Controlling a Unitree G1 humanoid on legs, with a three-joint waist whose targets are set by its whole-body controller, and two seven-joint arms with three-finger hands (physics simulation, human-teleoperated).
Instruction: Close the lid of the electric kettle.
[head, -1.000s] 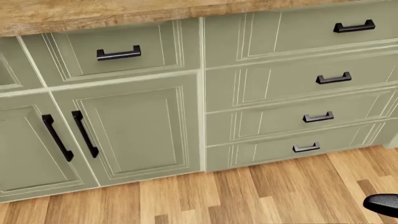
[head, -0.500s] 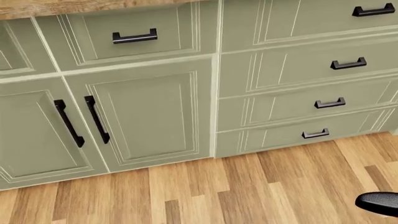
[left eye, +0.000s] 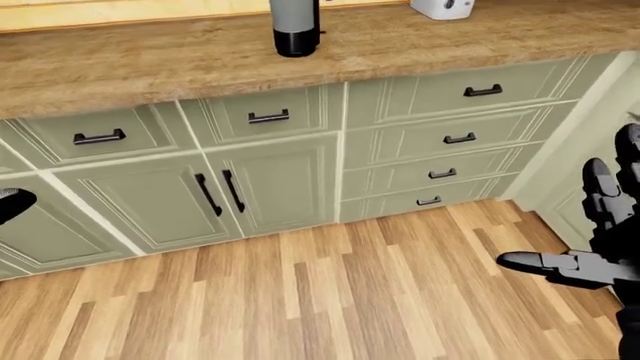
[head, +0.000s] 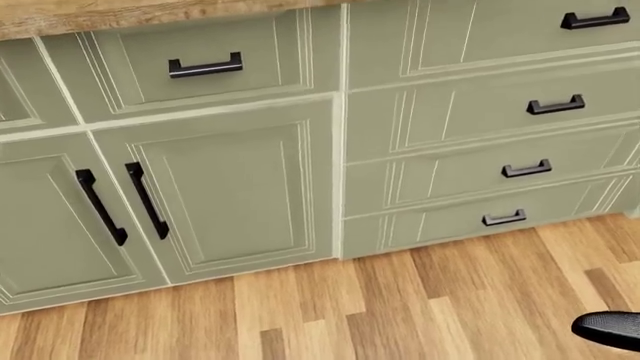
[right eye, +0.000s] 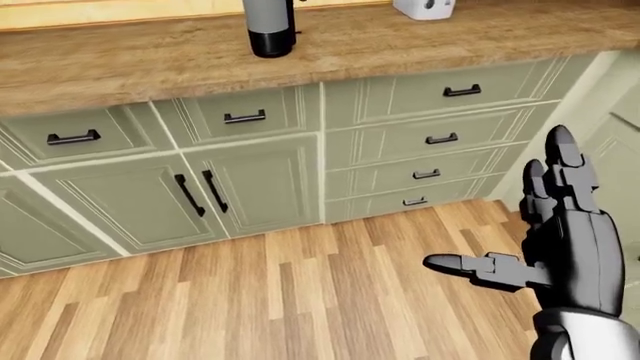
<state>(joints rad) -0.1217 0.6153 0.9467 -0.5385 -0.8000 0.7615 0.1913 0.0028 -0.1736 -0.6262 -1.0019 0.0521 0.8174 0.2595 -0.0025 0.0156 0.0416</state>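
Sage-green cabinets (left eye: 270, 172), black handles (left eye: 268, 116), wood-grain counter (left eye: 150, 64) and floor (left eye: 300, 300).

Soft, even light is filling every view; the renders are staying sharp throughout, showing no glare and only faint shadows.

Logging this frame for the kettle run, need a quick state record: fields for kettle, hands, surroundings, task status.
kettle: only the lower body shows at the top edge of the left-eye view, on the wooden counter; lid out of view
right hand: open, fingers spread, raised over the floor, holding nothing
left hand: only a dark tip at the left edge; state unclear
cabinets: green doors and drawers shut
other: white appliance on counter, cropped
task status: kettle not reached
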